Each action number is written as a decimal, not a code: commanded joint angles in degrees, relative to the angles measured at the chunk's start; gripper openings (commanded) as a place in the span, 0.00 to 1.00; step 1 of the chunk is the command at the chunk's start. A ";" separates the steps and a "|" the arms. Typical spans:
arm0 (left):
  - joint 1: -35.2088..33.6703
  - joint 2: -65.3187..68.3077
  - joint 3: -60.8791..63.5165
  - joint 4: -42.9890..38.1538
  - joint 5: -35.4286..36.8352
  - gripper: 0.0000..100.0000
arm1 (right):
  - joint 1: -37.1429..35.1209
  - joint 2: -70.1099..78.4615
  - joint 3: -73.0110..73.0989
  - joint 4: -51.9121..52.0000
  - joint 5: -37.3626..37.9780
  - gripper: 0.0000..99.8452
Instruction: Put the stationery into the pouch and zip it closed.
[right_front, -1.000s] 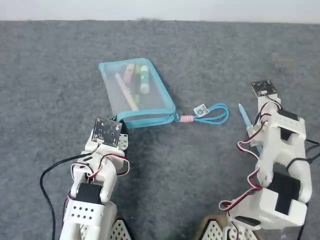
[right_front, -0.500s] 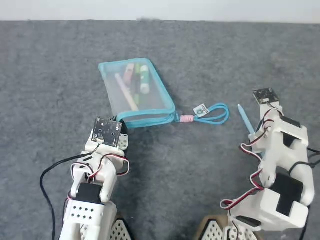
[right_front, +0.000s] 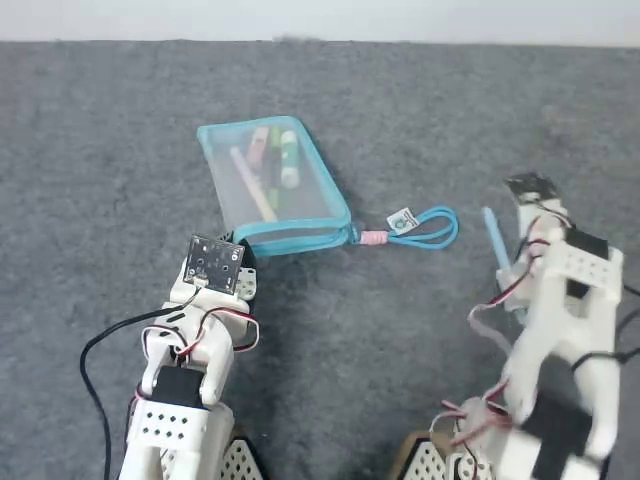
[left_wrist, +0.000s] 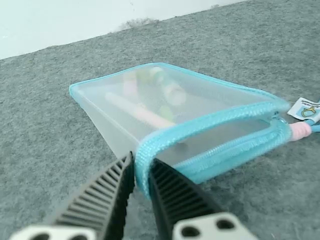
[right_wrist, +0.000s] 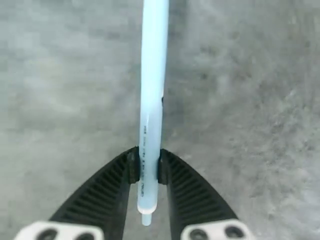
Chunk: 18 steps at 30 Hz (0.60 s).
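Your right gripper (right_wrist: 147, 170) pinches the pen (right_wrist: 152, 75), likely light and slick, near its end; your left gripper (left_wrist: 142, 175) clamps the floppy pouch (left_wrist: 165, 100) by its rim.

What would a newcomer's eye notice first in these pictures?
The turquoise see-through pouch, with coloured stationery inside, lies mid-table, and the left pincer is shut on its edge. On the right side, the right pincer grips a pale blue pen near its end.

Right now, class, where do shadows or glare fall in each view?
High view: even light, soft shadow beside the left gripper at the pouch. Left wrist view: thin shadow under the pouch's zip edge. Right wrist view: pale sheen along the pen, no hard shadow.
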 joint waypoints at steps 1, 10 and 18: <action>0.26 -1.05 -1.10 -0.79 -0.44 0.01 | -10.95 -13.67 -2.55 7.52 0.70 0.01; 2.73 -1.05 -1.19 -0.79 -0.44 0.01 | -42.86 -20.97 -5.54 16.66 -5.36 0.01; 2.73 -1.14 -1.27 -0.79 -0.44 0.01 | -48.31 -8.04 -13.63 16.84 -5.71 0.01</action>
